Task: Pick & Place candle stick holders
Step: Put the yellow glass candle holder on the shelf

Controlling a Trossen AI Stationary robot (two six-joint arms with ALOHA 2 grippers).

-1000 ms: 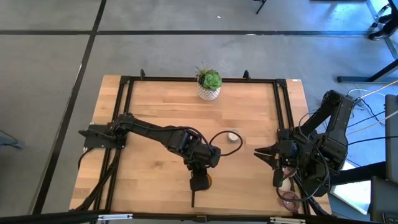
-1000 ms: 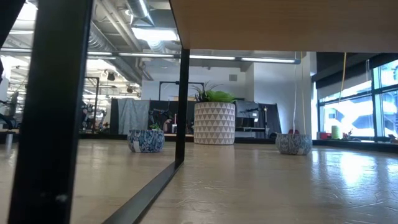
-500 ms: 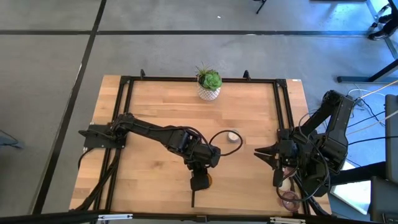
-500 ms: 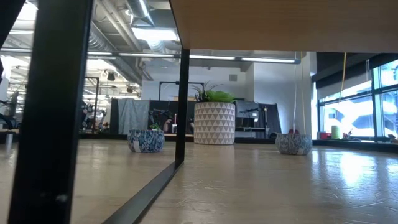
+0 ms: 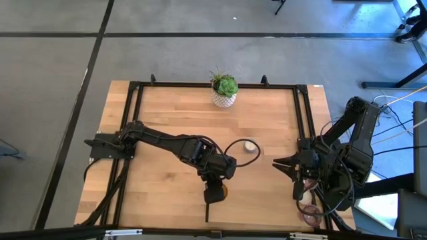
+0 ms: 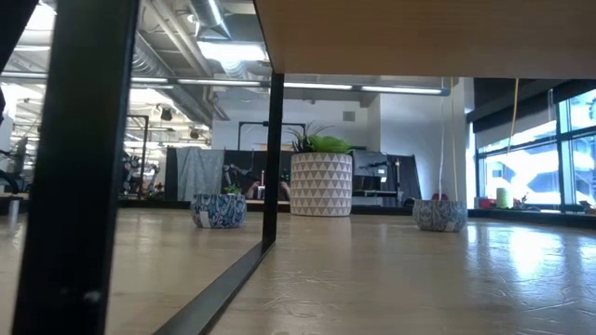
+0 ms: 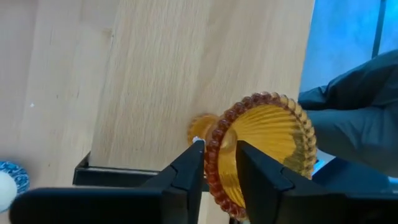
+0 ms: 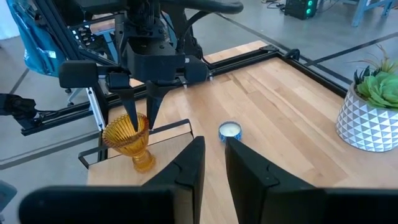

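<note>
We find no readable text, label, brand, number or sign in any view.

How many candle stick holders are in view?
5: amber holder at the left gripper, front edge; two blue-and-white holders mid-table; cream holder and mauve holder front right, by the right arm. More may be hidden.
</note>
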